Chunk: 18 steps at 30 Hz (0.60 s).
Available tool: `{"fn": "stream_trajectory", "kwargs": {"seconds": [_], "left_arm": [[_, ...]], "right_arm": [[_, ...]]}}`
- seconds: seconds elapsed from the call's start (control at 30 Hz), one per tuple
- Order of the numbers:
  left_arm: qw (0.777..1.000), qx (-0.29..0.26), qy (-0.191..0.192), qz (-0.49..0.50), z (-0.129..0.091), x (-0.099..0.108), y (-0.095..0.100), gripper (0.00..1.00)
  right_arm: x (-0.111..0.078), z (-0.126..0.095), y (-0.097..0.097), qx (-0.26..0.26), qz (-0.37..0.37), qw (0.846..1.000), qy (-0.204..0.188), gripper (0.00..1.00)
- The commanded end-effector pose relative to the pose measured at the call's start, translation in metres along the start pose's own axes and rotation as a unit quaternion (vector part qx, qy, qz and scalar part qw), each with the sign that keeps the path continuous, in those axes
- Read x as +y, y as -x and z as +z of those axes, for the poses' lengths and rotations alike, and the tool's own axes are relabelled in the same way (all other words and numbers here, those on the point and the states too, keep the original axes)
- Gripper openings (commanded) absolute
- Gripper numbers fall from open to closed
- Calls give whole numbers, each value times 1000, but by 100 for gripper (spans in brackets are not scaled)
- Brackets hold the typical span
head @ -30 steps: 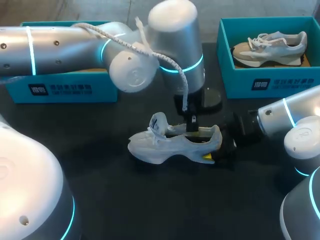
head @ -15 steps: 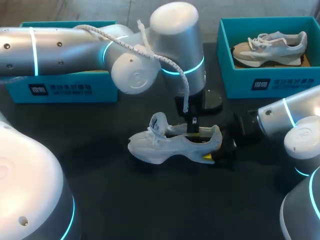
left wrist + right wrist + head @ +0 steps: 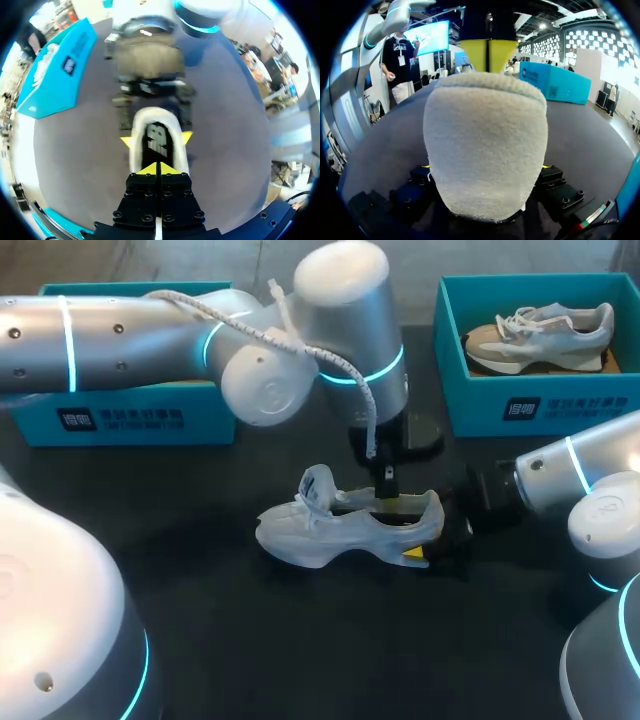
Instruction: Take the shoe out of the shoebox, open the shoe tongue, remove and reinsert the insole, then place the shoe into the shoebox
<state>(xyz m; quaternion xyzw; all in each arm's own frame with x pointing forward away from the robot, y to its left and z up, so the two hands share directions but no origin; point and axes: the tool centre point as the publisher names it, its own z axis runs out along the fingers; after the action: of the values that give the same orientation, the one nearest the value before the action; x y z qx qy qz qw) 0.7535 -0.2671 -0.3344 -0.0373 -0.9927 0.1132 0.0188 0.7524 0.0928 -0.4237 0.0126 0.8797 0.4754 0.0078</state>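
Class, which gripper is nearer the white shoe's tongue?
Left. The left gripper dips into the shoe just behind the tongue. The right gripper clamps the heel, farther from it.

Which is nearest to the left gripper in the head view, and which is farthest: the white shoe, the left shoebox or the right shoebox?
1. white shoe, directly under the left gripper.
2. right shoebox, behind the gripper, to the right.
3. left shoebox, far over on the left side.
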Motion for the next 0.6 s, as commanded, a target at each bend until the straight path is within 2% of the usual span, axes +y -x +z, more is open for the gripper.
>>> {"fn": "stream_trajectory", "kwargs": {"seconds": [0.03,0.37,0.6], "left_arm": [[1000,-3,-14,-1,0,11,-4,0],[999,-5,-37,-8,-6,16,-4,0],[999,4,-45,-4,-19,15,-7,0]], "right_arm": [[-1,6,0,0,0,1000,-2,0],[-1,6,0,0,0,1000,-2,0],[-1,6,0,0,0,1000,-2,0]]}}
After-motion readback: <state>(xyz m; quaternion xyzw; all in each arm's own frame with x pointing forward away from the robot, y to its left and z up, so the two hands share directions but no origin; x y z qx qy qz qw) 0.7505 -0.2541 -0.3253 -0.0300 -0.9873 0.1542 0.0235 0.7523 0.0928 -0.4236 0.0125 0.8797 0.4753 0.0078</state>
